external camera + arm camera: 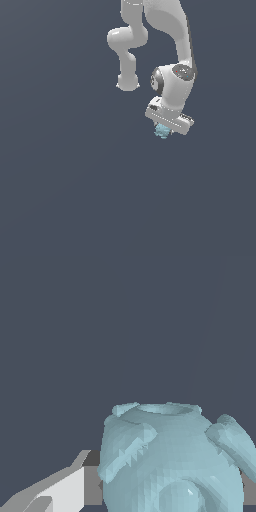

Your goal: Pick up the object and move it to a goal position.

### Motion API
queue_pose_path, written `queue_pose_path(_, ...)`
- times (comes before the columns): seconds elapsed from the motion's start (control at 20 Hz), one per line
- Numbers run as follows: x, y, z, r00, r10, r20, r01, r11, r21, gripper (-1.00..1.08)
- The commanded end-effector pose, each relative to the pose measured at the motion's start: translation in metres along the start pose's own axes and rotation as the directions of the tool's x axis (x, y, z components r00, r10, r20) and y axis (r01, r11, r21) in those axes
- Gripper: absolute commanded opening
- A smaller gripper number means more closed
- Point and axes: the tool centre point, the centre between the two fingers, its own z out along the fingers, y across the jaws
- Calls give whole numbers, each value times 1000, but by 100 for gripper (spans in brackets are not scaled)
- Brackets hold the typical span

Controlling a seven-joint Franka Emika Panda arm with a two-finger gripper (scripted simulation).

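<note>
In the exterior view we see the white arm (172, 45) reaching down from the top edge, its wrist bent so that the tool (163, 129) points downward and slightly toward the exterior view's left. Tucked under the tool's pale body sits the blob (161, 131), a small blue-teal lump of which only the lower part shows, the rest hidden behind the hand. All around it we see the same flat dark grey-blue ground (60, 190); we cannot tell from this view whether the blob rests on that ground or hangs above it, since no shadow or edge marks the contact. In the wrist view the blob (170, 461) fills the lower middle of the picture, bumpy and roughly round, with a shallow rimmed hollow on its upper side in the picture and ear-like flaps sticking out to either side. One finger (65, 491), white with a grey inner pad, touches one flank of the blob, and a sliver of grey pad shows against the opposite flank at the picture's edge. We read the tool as clamped on the blob, one finger on each side.
</note>
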Motion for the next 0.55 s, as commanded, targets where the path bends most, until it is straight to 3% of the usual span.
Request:
queue_pose_path(0.0, -14, -12, -13, 1000, 1, 0, -1, 1000, -1, -100)
queue_pose_path(0.5, -37, -36, -33, 1000, 2, 1, -2, 1000, -1, -100)
